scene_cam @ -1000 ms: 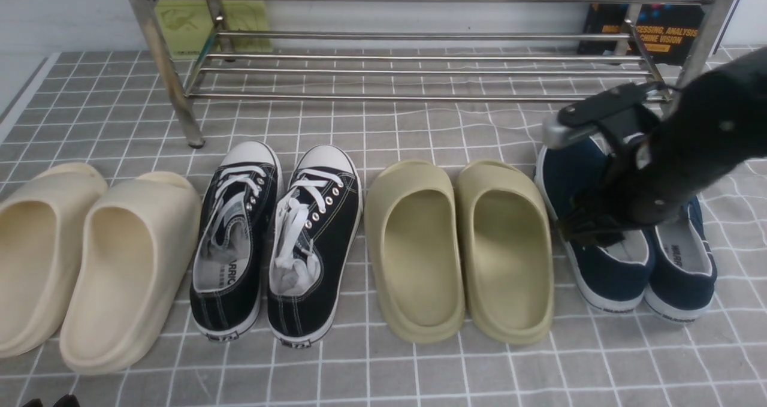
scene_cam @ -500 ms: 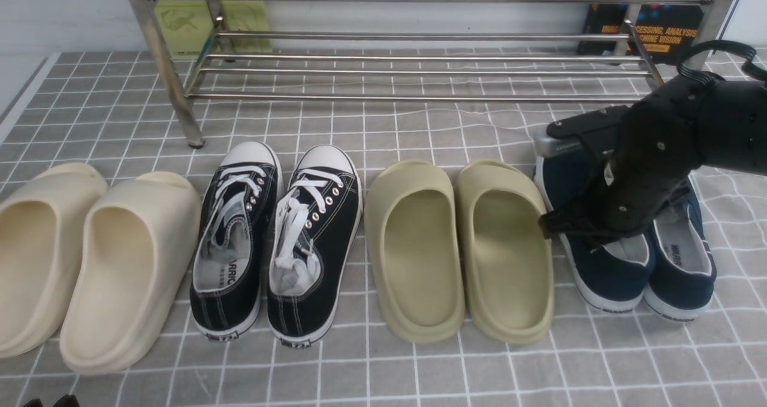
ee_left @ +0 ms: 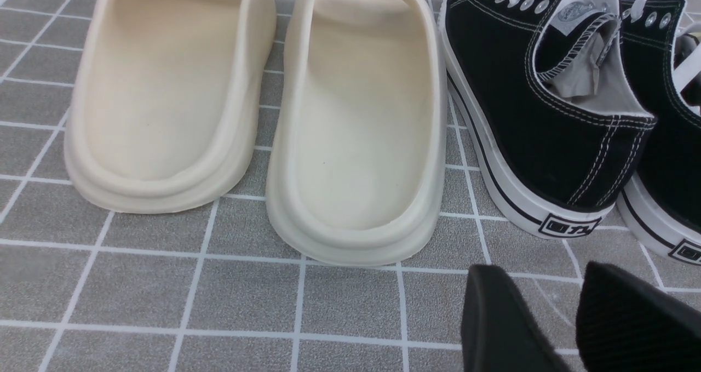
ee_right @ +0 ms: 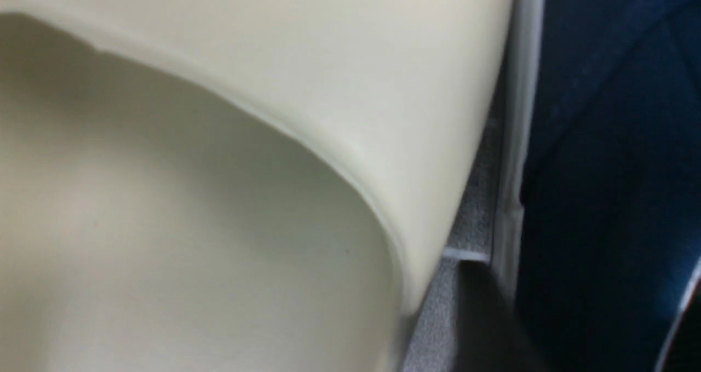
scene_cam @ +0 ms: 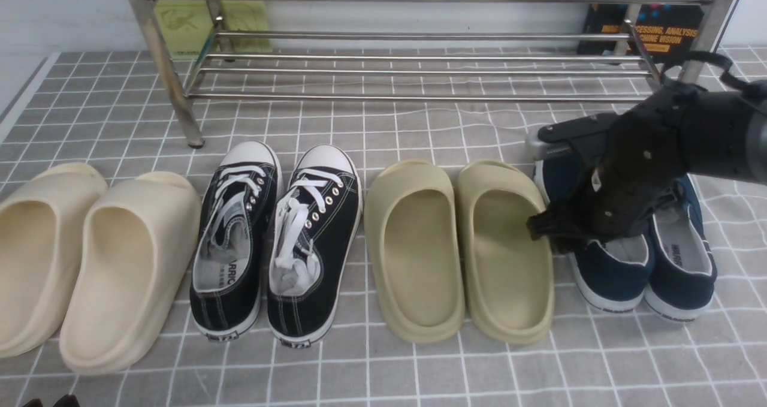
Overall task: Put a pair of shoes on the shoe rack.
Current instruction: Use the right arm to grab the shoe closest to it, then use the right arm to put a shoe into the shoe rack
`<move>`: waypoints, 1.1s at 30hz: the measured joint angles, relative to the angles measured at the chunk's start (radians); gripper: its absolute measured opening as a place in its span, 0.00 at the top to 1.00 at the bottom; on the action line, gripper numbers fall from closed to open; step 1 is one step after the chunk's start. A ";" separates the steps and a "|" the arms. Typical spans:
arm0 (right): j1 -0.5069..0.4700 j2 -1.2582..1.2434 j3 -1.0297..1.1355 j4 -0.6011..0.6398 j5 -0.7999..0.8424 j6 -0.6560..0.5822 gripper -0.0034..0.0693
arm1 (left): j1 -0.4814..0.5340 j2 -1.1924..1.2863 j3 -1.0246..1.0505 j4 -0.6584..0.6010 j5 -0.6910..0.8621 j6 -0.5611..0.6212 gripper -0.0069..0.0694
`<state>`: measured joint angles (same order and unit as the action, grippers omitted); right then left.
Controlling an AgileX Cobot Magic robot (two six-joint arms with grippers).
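Note:
The pair of shoes, navy slip-ons, lies flat on the checked cloth at the right; the left shoe (scene_cam: 611,272) and the right shoe (scene_cam: 683,263) are side by side. My right gripper (scene_cam: 563,236) is down over the left one. In the right wrist view one dark finger (ee_right: 484,317) sits in the narrow gap outside its white sole, and navy canvas (ee_right: 602,142) fills the space to the other finger. The jaws stand apart around that side of the shoe. The shoe rack (scene_cam: 419,71) stands at the back with bare bars. My left gripper (ee_left: 539,270) hovers open over the cloth.
Olive slides (scene_cam: 509,251) lie right against the navy pair, and the nearer one fills the right wrist view (ee_right: 328,87). Black lace-up sneakers (scene_cam: 275,239) and cream slides (scene_cam: 126,263) lie further left. Books lean behind the rack (scene_cam: 653,29).
My right gripper has shifted left and lower over the left navy shoe, so one finger now reaches its outer side by the olive slide. The shoes have stayed put.

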<state>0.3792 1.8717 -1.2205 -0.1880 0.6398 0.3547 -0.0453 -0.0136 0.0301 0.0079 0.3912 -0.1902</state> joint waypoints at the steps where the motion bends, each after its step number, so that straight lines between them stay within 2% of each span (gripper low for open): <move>1: 0.000 0.000 0.000 -0.001 0.000 0.000 0.54 | 0.000 0.000 0.000 0.000 0.000 0.000 0.60; 2: 0.000 -0.006 0.000 -0.003 0.002 0.000 0.72 | 0.000 0.000 0.000 0.000 0.000 0.000 0.60; 3: 0.001 -0.012 0.000 -0.002 0.005 0.000 0.83 | 0.000 0.000 0.000 0.000 0.000 0.000 0.60; 4: 0.001 -0.024 0.000 -0.004 0.014 0.001 0.88 | 0.000 0.000 0.000 0.000 0.000 0.000 0.60; 5: 0.001 -0.038 -0.001 -0.007 0.030 0.001 0.90 | 0.000 0.000 0.000 0.000 0.000 0.000 0.60; 12: 0.000 -0.145 -0.090 -0.028 0.155 -0.063 0.89 | 0.000 0.000 0.000 0.000 0.000 0.000 0.60; 17: -0.001 -0.106 -0.222 -0.042 0.160 -0.131 0.89 | 0.000 0.000 0.000 0.000 0.000 0.000 0.60; 24: -0.042 0.126 -0.518 -0.041 0.116 -0.156 0.89 | 0.000 0.000 0.000 0.000 0.000 0.000 0.60; 29: -0.089 0.315 -0.801 -0.024 0.145 -0.159 0.89 | 0.000 0.000 0.000 0.000 0.000 0.000 0.60; 33: -0.100 0.423 -0.961 0.011 0.183 -0.213 0.89 | 0.000 0.000 0.000 0.000 0.000 0.000 0.60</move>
<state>0.2795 2.2942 -2.1819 -0.1775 0.8226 0.1421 -0.0453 -0.0136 0.0301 0.0079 0.3912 -0.1902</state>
